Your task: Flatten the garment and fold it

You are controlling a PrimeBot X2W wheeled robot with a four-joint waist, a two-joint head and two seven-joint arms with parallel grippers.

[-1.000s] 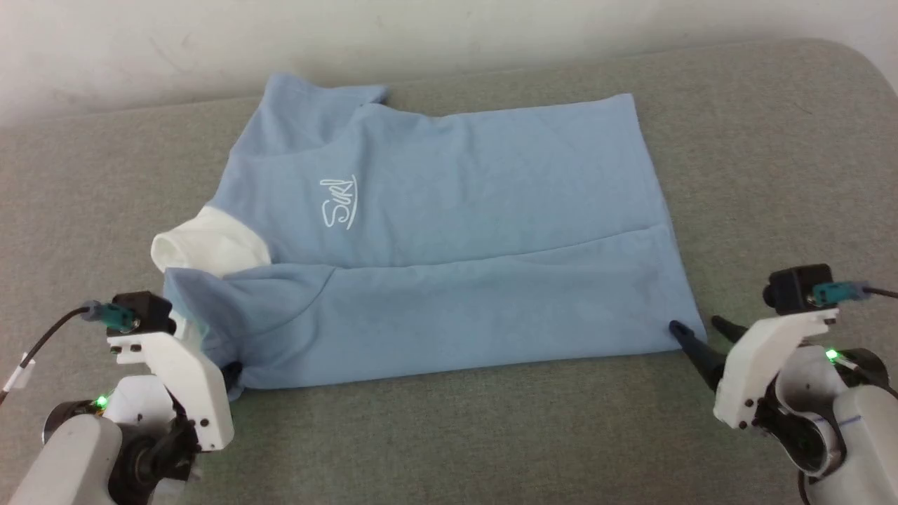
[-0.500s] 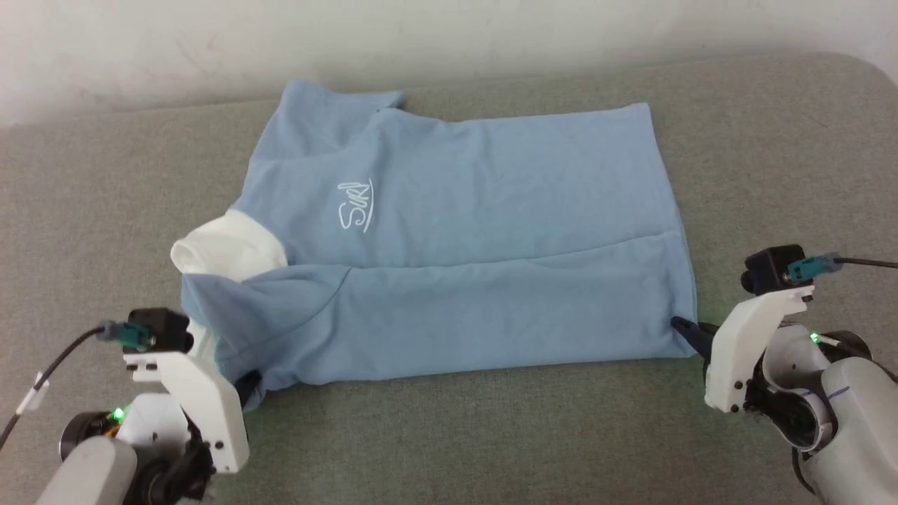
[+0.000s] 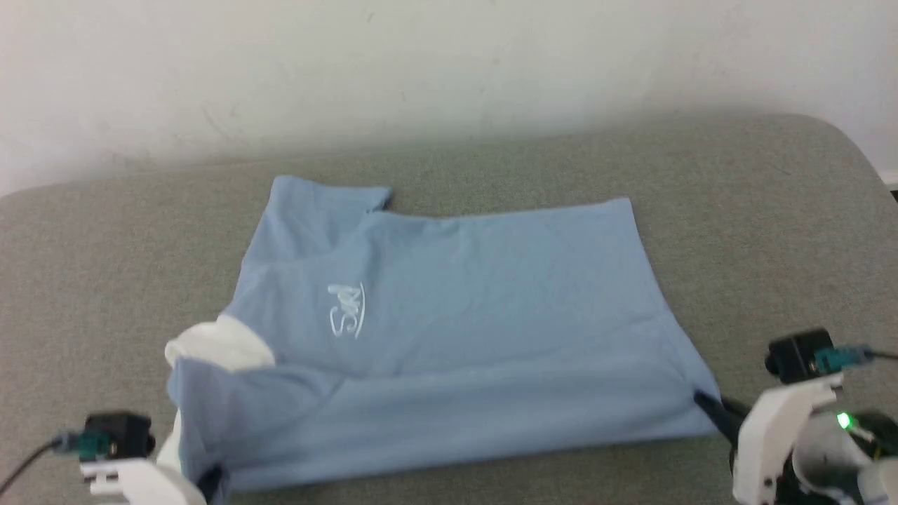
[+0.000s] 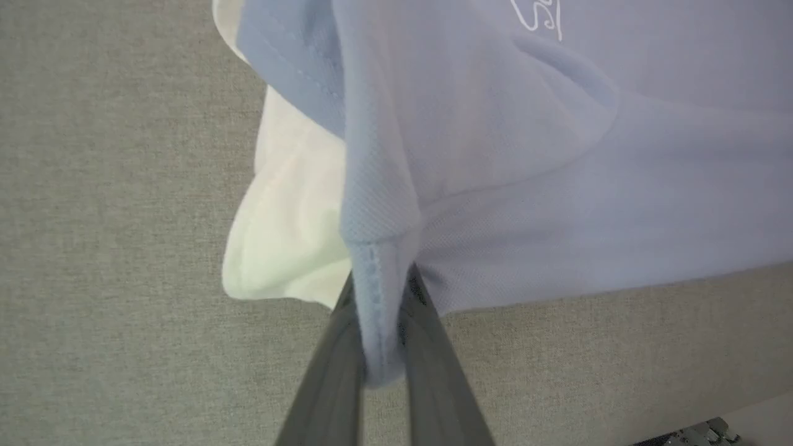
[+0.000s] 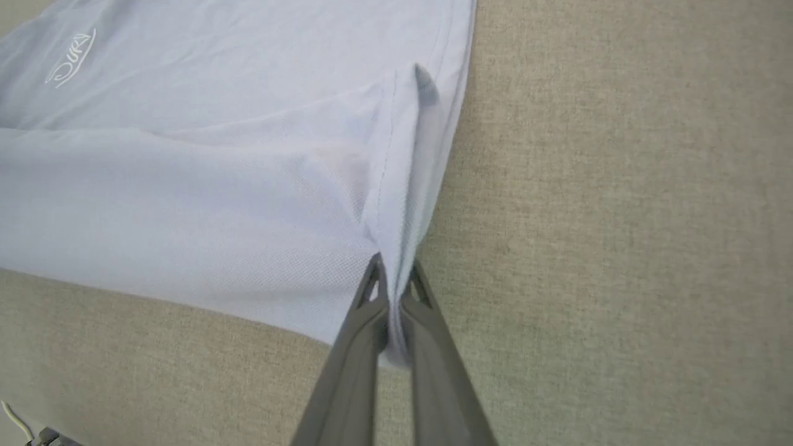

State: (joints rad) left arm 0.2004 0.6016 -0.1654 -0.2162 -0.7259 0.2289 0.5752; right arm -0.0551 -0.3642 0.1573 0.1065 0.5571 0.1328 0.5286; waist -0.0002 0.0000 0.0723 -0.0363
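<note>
Closed narrow on the garment (image 3: pixel 456 301) with the left claw (image 4: pixel 382 282), pinching a blue seamed fold just beside the white collar (image 4: pixel 285 248). Closed narrow also with the right claw (image 5: pixel 394 266), gripping the hem corner between both fingers (image 5: pixel 347 371). Spread light blue between the two claws and away from them, over the grey counter (image 3: pixel 736 210), near edge folded over. White logo (image 3: pixel 347 312) beyond the left claw, further up the chest. Far sleeve (image 3: pixel 316 203) flat, well beyond the left claw.
</note>
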